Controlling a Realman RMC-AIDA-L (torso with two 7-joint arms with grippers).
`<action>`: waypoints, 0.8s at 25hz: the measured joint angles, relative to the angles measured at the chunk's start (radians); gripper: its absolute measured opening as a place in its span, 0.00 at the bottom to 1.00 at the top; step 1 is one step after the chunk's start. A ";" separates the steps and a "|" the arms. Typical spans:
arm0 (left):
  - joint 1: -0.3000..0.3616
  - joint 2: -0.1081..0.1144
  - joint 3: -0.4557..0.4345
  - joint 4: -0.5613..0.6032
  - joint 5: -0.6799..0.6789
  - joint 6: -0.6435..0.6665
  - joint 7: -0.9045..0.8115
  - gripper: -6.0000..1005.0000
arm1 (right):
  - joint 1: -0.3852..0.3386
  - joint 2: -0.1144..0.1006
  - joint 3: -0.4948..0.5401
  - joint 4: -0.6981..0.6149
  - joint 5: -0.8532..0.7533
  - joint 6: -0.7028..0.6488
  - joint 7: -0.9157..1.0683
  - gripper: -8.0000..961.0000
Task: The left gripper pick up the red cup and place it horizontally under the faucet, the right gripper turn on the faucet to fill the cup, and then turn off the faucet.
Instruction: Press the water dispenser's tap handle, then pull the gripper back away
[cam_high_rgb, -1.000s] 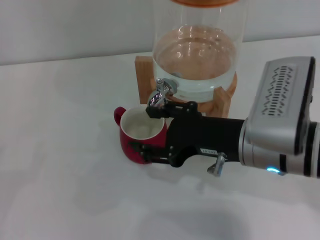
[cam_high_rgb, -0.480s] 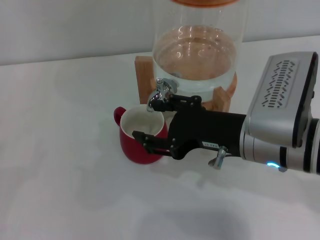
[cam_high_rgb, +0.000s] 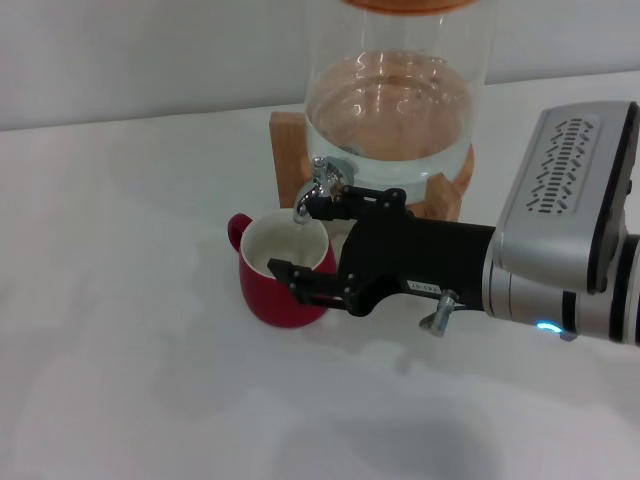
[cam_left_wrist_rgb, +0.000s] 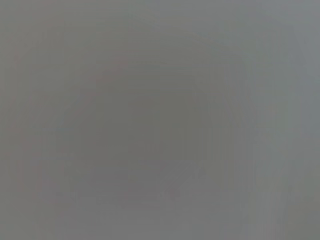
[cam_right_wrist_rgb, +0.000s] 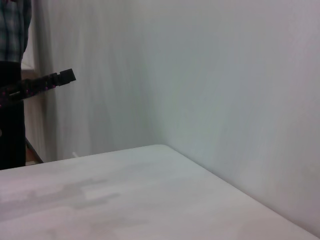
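The right gripper (cam_high_rgb: 300, 238) is held with its fingers spread apart, one beside the faucet (cam_high_rgb: 318, 188), one over the red cup (cam_high_rgb: 283, 275), which is set upright under the spout on the table (cam_high_rgb: 120, 330).

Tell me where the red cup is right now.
In the head view the red cup stands upright on the white table, centre frame, directly under the faucet, with the right claw open around its rim.

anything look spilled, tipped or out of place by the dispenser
Nothing stands out. The red cup stands upright on the white table under the faucet, with no puddle showing around it. The right gripper is at the faucet, jaws apart, one finger over the cup's rim.
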 joint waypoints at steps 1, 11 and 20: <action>0.000 0.000 0.000 0.000 0.000 0.000 0.000 0.78 | 0.000 0.000 0.001 0.000 -0.001 -0.001 0.000 0.75; -0.001 0.000 0.001 0.001 0.000 0.000 0.000 0.78 | -0.005 -0.002 0.025 0.000 0.001 0.005 0.004 0.75; 0.000 0.000 0.003 0.001 0.000 -0.003 0.000 0.78 | -0.017 -0.004 0.037 0.000 0.001 0.005 0.008 0.75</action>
